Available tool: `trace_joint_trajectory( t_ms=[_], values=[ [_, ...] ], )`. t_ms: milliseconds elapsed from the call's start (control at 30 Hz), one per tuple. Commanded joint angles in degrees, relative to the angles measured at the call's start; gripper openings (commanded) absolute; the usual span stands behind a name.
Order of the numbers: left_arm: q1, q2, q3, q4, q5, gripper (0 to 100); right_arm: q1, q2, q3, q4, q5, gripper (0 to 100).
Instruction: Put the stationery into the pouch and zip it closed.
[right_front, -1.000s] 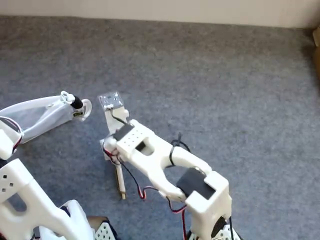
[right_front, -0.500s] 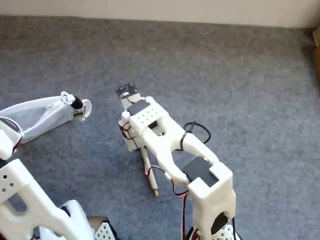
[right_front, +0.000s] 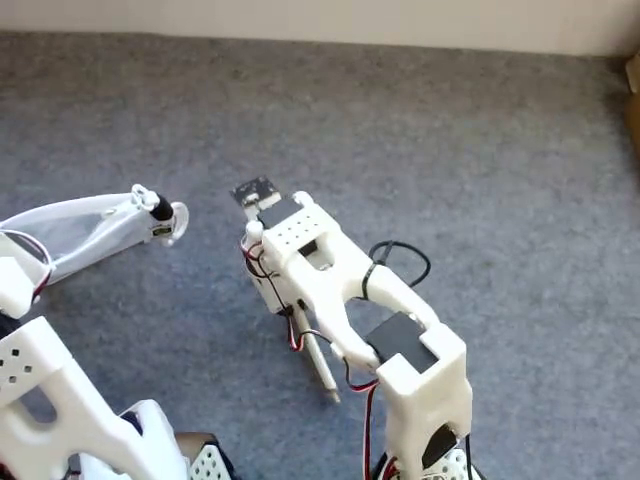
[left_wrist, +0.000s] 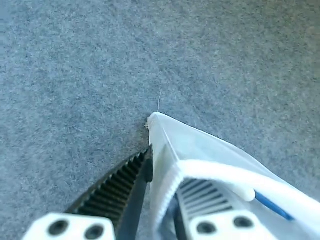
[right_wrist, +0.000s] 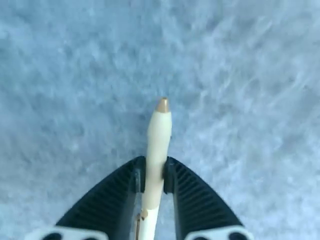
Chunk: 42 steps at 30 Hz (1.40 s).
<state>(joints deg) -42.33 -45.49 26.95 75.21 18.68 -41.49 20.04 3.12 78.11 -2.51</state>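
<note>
Pouch (right_front: 85, 228) sits at left, zip pull (right_front: 155, 207) pointing toward centre. Left gripper (left_wrist: 162, 175) is clamped on its edge, one finger outside, the other seen thru the film. Pouch looks soft, floppy and light, so hold it by the rim. Further right, the right gripper (right_wrist: 155, 172) is pinched tight on a pen (right_wrist: 159, 132), tip fwd. Pen is prob. stiff, light, slick; mid-barrel grip suits.

The right end effector (right_wrist: 154, 162) — pen (right_wrist: 160, 130) clamped — has swung away from the pouch (right_front: 90, 225); the pouch's tip edged rightward.
</note>
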Motion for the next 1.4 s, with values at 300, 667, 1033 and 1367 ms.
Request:
trace_joint_trajectory(
  t_ms=[300, 667, 1033, 1367],
  values=[
    [9.19, 0.75, 0.04, -0.79, -0.09, 5, 2.42, -13.49, -1.45, 2.86, 0.97, 0.4],
    [17.98, 0.84, 0.04, -1.23, -1.49, 5, 16.92, -31.60, -1.27, 2.68, 0.88, 0.4],
    [20.26, 1.10, 0.31, -1.23, -1.49, 5, 18.77, -41.36, 1.98, 0.57, -7.91, 0.4],
    [20.18, 0.75, 2.42, -1.32, -1.58, 5, 16.57, -69.41, 30.11, -22.64, -8.00, 0.5]
  ],
)
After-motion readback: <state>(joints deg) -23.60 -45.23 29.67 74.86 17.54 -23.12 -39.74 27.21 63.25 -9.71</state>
